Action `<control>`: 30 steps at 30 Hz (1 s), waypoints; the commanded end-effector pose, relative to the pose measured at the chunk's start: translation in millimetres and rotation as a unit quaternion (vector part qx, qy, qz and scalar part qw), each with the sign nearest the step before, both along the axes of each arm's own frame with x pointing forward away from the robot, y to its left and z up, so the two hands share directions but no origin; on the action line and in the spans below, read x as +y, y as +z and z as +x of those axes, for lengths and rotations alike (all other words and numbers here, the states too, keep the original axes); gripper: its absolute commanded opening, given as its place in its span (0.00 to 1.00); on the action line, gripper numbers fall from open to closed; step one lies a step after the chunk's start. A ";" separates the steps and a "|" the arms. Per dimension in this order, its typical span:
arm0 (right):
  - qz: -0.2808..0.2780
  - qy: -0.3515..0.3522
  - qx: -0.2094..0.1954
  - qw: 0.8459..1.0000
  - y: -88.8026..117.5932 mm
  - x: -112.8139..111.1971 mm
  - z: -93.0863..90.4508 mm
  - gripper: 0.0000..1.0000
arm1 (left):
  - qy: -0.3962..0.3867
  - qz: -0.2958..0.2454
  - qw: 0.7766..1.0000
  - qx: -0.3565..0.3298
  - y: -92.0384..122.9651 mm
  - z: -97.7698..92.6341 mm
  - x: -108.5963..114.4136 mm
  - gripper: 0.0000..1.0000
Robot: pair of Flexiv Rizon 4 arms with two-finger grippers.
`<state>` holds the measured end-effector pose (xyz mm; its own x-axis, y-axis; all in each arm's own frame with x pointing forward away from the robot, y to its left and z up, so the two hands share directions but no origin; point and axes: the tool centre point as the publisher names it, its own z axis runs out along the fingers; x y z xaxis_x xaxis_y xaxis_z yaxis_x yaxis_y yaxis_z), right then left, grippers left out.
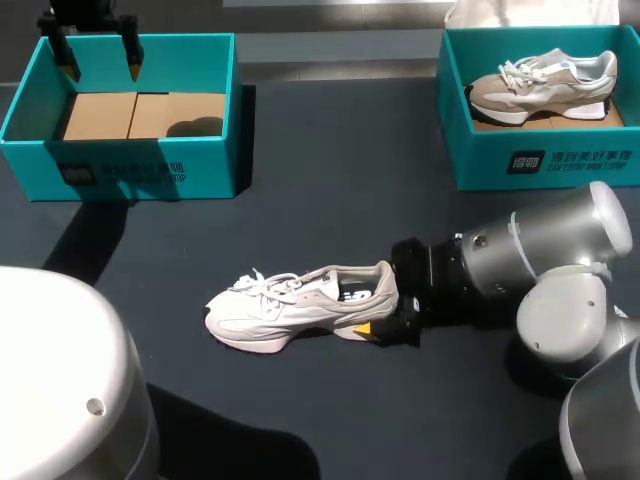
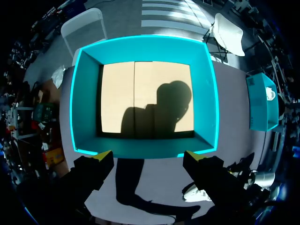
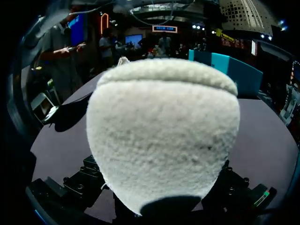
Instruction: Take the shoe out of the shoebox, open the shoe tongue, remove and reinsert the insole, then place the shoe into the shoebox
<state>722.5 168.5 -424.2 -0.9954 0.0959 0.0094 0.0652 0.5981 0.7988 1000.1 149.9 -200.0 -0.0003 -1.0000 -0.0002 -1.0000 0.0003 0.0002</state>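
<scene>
Shoe [image 1: 285, 305] is clamped at its 3 o'clock heel by right gripper [image 1: 375, 312]; tongue-opening is judged next, for which left gripper [image 2: 147, 158], jaws apart over 10 o'clock box [image 1: 218, 110], is needed

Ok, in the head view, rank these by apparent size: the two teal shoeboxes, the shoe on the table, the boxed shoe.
1. Left shoebox and right shoebox: they look alike, and the right one is cut by the frame edge.
2. Shoe on the table.
3. Boxed shoe, though it sits farther from the camera, so this is unsure.
</scene>
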 end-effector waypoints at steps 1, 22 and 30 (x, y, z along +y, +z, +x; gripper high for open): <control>-0.002 0.001 0.001 1.000 -2.4 4.9 1.2 0.00 | 0.000 0.000 1.000 0.000 0.0 -0.1 0.0 1.00; -0.002 0.001 0.001 1.000 -2.4 4.9 1.2 0.00 | 0.000 0.000 1.000 0.000 0.0 -0.1 0.0 1.00; -0.002 0.001 0.001 1.000 -2.4 4.9 1.2 0.00 | -0.008 -0.010 1.000 -0.009 8.3 -28.4 -29.2 1.00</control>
